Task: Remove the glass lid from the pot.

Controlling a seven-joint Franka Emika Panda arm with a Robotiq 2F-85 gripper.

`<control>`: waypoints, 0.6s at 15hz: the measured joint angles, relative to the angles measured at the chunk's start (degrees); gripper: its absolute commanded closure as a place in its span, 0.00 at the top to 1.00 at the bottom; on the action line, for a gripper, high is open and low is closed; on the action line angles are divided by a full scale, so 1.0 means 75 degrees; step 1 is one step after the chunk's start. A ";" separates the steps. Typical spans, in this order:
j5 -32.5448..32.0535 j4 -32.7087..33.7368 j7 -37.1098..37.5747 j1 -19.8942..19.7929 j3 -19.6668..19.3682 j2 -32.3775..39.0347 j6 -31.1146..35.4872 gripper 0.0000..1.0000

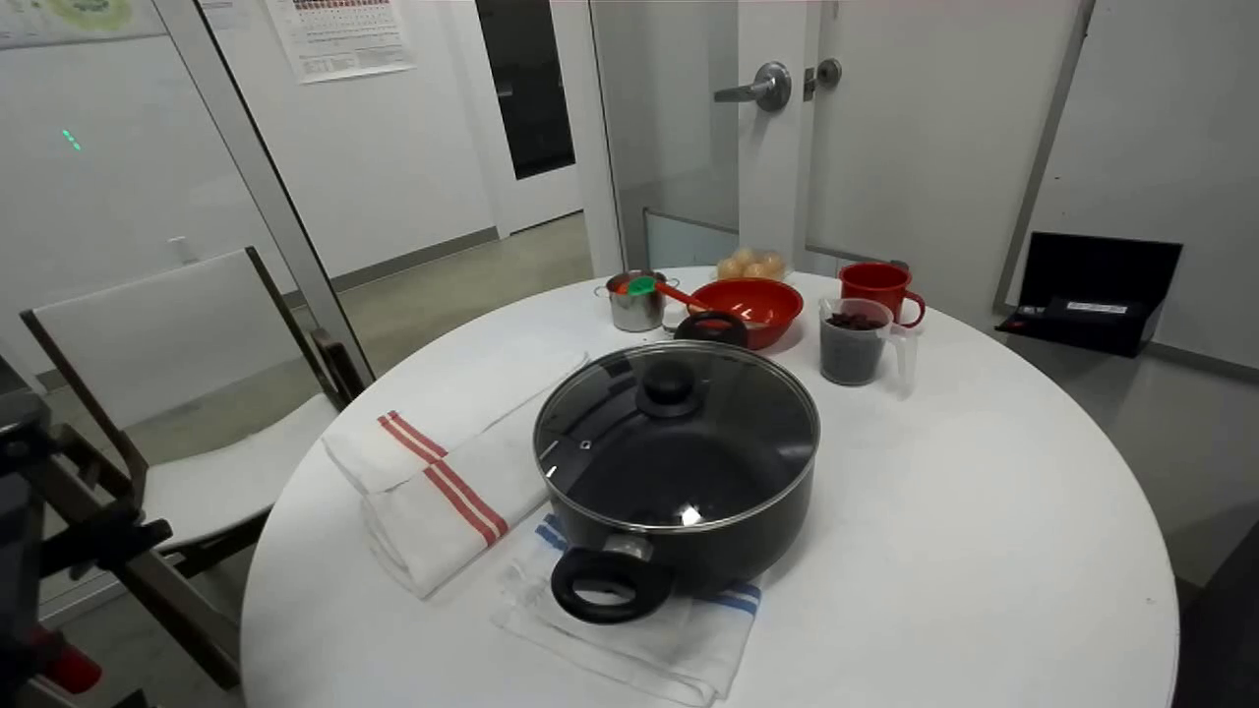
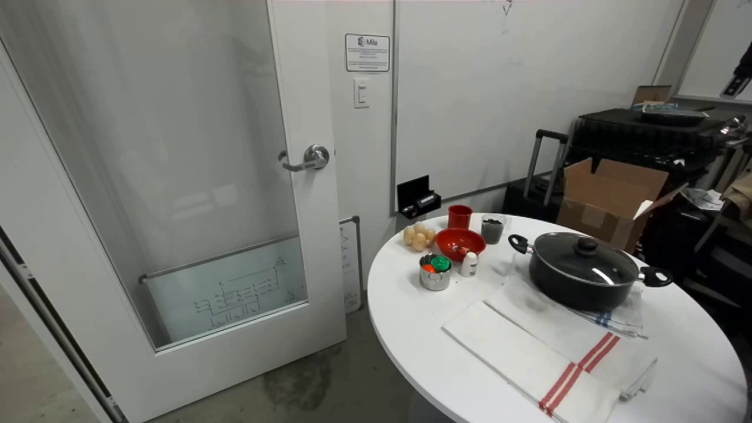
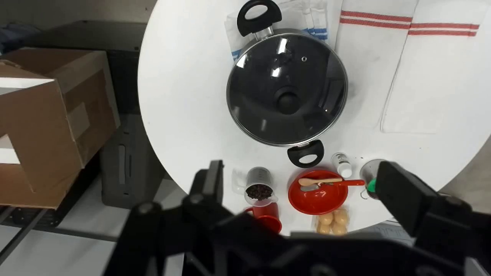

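The glass lid [image 1: 733, 442] lies flat on the pot [image 1: 738, 565], its metal rim seated all round. The lid [image 2: 558, 252] and black pot [image 2: 564, 288] also show in an exterior view. In the wrist view the lid [image 3: 257, 111] is at top centre, with its black knob [image 3: 288, 103] upright in the middle. The pot's black loop handles [image 3: 255, 27] stick out above and below. My gripper [image 3: 302, 168] is open and empty, its fingers wide apart. It looks down from well above the table, apart from the lid. I can make out the gripper at the top right edge of the second exterior view.
A red bowl [image 3: 318, 201] with utensils, measuring cup [image 3: 259, 176], red mug [image 3: 268, 214], eggs [image 3: 333, 221], white bottle [image 3: 341, 163] and steel cup [image 2: 435, 281] stand beside the pot on the round table [image 1: 1013, 551]. A blue-striped towel [image 1: 639, 644] lies under the pot; red-striped towels [image 1: 443, 521] lie beside it.
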 measured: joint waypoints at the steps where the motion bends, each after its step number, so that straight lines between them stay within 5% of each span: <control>1: 0.0000 0.0000 0.0000 0.0000 0.0000 0.0000 0.0000 1.00; 9: 0.0047 -0.0009 0.0005 0.0014 0.0197 0.0344 0.0039 1.00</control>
